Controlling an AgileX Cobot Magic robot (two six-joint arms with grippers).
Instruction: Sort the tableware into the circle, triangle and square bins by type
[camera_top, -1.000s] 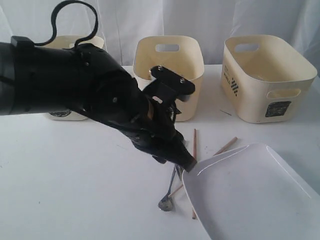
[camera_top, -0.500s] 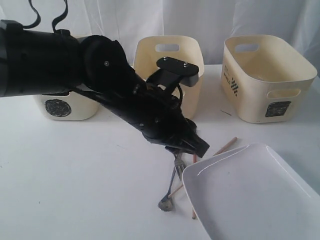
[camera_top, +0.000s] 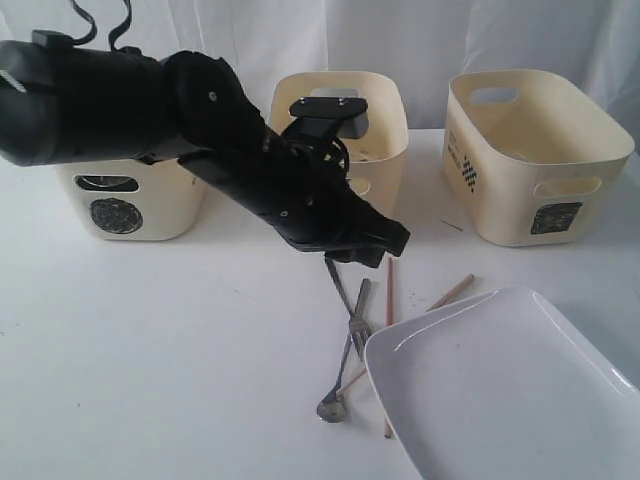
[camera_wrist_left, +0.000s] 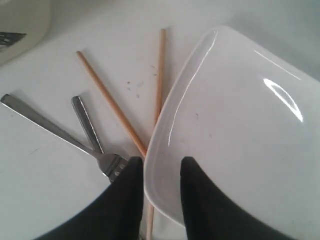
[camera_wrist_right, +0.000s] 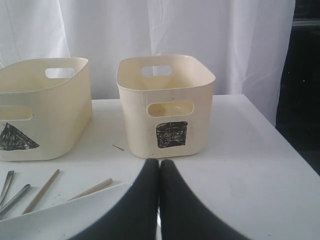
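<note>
We see the left end effector (camera_wrist_left: 161, 167) with fingers apart above the plate (camera_top: 500, 390), near right on the bench (camera_top: 150, 350); the right end effector (camera_wrist_right: 159, 167) is together. We judge the plate stiff and slick (breakable too): pinch its left rim.

I see three cream bins along the back: the circle bin (camera_top: 130, 205), the triangle bin (camera_top: 340, 120) in the middle, and the square bin (camera_top: 530, 150) turned at an angle. Nearer me, the white plate (camera_top: 510, 390) overlaps two crossed wooden chopsticks (camera_wrist_left: 107, 107). The steel cutlery (camera_top: 345, 300) lies just beside its corner.
</note>
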